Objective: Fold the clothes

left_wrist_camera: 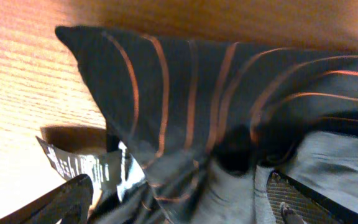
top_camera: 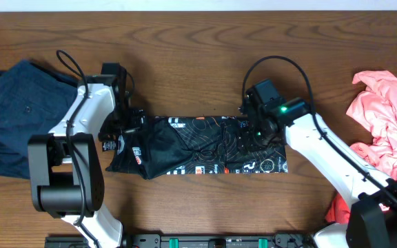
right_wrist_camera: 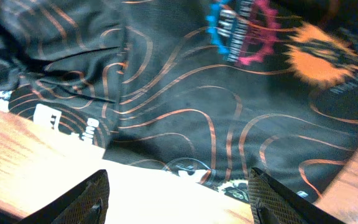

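The black jersey [top_camera: 198, 146] lies on the counter [top_camera: 198, 41], its ends beneath the spread left pincer [left_wrist_camera: 180, 183] and spread right pincer [right_wrist_camera: 178, 180].

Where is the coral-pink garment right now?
In the overhead view, the coral-pink garment lies crumpled at the table's right edge, right of the black jersey.

No text is legible: the black jersey [top_camera: 185, 141] shows white lettering [right_wrist_camera: 61, 124] at left, a pink-and-blue cog logo [right_wrist_camera: 241, 31] and an orange burst logo [right_wrist_camera: 319, 57] at upper right of the right wrist view, all too blurred.
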